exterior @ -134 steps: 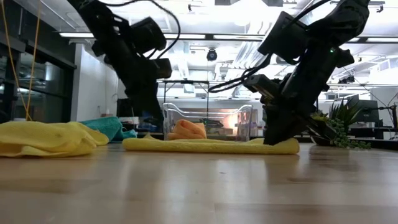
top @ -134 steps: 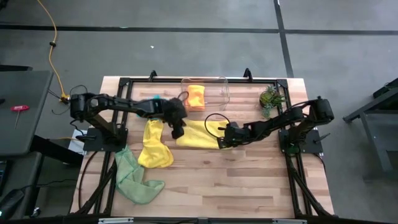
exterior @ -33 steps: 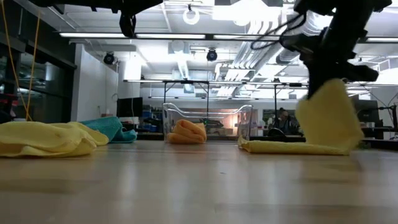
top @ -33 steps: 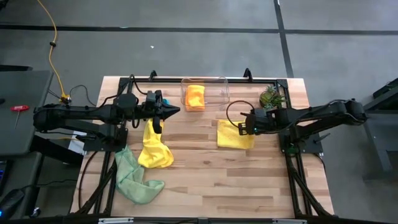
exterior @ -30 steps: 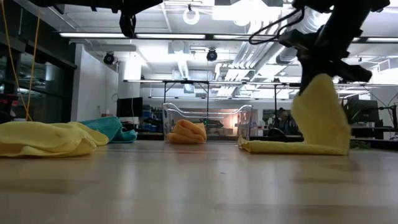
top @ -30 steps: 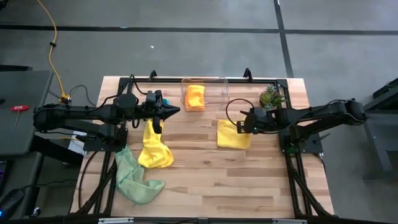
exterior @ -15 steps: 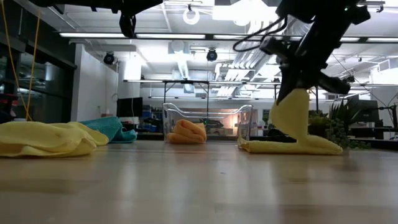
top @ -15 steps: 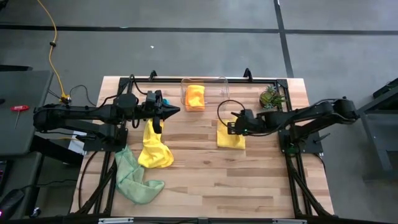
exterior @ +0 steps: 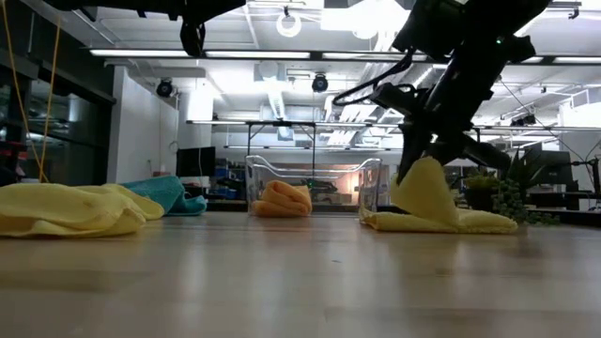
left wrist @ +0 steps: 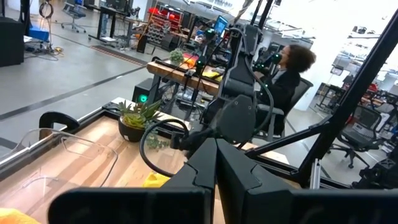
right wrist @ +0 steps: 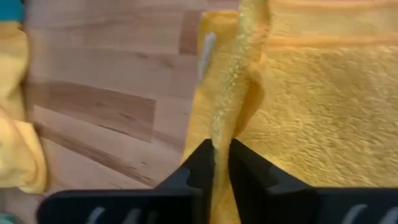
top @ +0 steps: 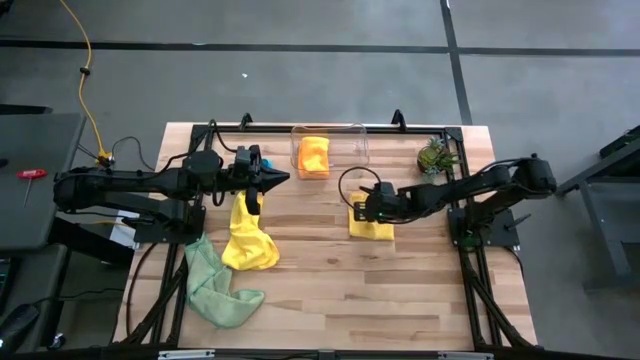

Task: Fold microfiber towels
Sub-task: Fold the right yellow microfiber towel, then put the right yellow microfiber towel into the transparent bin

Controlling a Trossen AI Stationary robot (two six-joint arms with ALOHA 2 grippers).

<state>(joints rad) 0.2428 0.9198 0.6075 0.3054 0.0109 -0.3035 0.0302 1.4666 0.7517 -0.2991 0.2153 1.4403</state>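
Yellow soft square towel (top: 376,224) | lies just in front of clear plastic bin (top: 352,141) | right gripper (top: 364,211) pinches its edge | left gripper (top: 262,180) clenched, holding nothing | floppy, light; hold corners.

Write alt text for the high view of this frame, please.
Seen from above, the right hand pinches an edge of a yellow towel mid-fold on the wooden table. The left hand waits above a crumpled yellow towel, beside a light green towel; an orange towel sits in a clear bin.

A robotics lab; rows of workbenches (left wrist: 186,73), office chairs (left wrist: 364,127), ceiling strip lights (exterior: 254,53), exposed ducts overhead.
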